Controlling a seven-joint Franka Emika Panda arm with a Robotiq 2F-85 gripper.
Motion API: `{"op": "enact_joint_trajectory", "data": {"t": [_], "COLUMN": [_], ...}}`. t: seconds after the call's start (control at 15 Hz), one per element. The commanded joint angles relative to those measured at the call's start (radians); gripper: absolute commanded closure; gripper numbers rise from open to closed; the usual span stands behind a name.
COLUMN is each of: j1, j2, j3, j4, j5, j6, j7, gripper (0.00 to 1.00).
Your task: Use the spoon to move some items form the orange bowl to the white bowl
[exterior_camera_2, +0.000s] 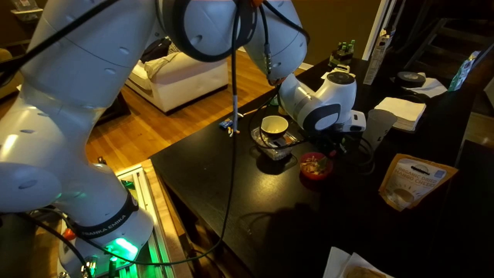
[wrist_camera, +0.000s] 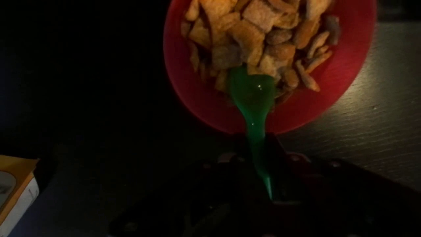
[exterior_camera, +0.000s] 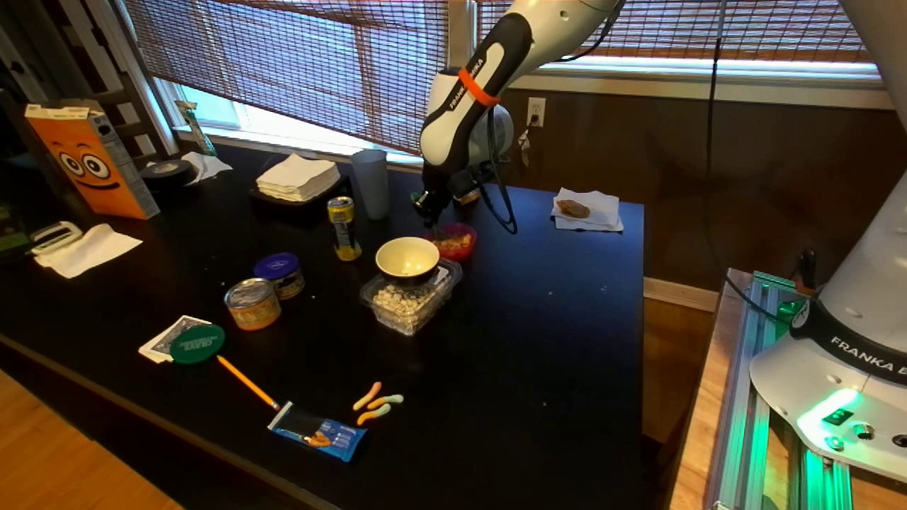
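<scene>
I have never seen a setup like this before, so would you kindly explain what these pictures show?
The machine is a jointed robot arm ending in a gripper, a sort of mechanical hand. Two pictures come from cameras standing outside the robot; the dark close-up comes from a camera on its wrist.

The gripper holds a green spoon, whose scoop end sits among snack-like pieces in a red bowl. Nearby, a cream-white bowl appears to rest on a clear plastic tub; that bowl is where some pieces are meant to go.

Elsewhere on the dark table are a yellow can, a grey cup, a stack of napkins, a pencil and an orange box with a smiling face.
</scene>
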Motion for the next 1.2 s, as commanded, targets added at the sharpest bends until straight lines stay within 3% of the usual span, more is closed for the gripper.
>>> {"op": "enact_joint_trajectory", "data": {"t": [0.0, 1.13], "j1": [-0.005, 0.001], "j2": [-0.003, -0.018], "j3": [0.003, -0.012], "j4": [0.01, 0.031], "j5": [0.015, 0.007], "j6": [-0.08, -0.231], "j7": [-0.033, -0.096], "gripper": [0.95, 0.95]}}
